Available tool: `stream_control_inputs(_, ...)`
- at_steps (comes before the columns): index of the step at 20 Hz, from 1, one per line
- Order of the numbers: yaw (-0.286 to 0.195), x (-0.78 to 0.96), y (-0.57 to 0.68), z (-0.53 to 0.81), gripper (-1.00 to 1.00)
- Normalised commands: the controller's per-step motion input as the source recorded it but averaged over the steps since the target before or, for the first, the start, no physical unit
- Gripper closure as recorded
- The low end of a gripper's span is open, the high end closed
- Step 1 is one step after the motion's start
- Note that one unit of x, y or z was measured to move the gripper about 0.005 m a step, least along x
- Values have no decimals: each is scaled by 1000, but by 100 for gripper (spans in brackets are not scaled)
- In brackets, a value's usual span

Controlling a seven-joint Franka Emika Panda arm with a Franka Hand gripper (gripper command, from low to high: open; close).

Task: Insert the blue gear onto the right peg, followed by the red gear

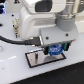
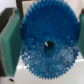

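The blue gear (image 2: pixel 47 45) fills the wrist view, a wide toothed disc with a dark centre hole. Teal finger pads (image 2: pixel 10 42) press on its rim from both sides, so my gripper (image 2: pixel 48 44) is shut on it. In the exterior view the blue gear (image 1: pixel 56 50) shows as a small blue patch under the arm's head, held by my gripper (image 1: pixel 56 50) just above a pale, black-edged base plate (image 1: pixel 37 60). The right peg and the red gear are hidden or out of view.
The pale, black-edged base plate lies on a white table (image 1: pixel 20 72). The arm's white body (image 1: pixel 42 20) and a black cable (image 1: pixel 15 41) block much of the exterior view. White objects stand at the exterior view's left (image 1: pixel 5 22).
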Motion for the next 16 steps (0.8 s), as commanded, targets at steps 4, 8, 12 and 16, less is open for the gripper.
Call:
stream_control_inputs(4, 0, 66, -36, -4, 100)
stream_control_inputs(8, 0, 62, -34, 100, 100)
stream_control_inputs(12, 0, 6, 0, 271, 100)
stream_control_inputs(16, 0, 17, -15, 203, 100)
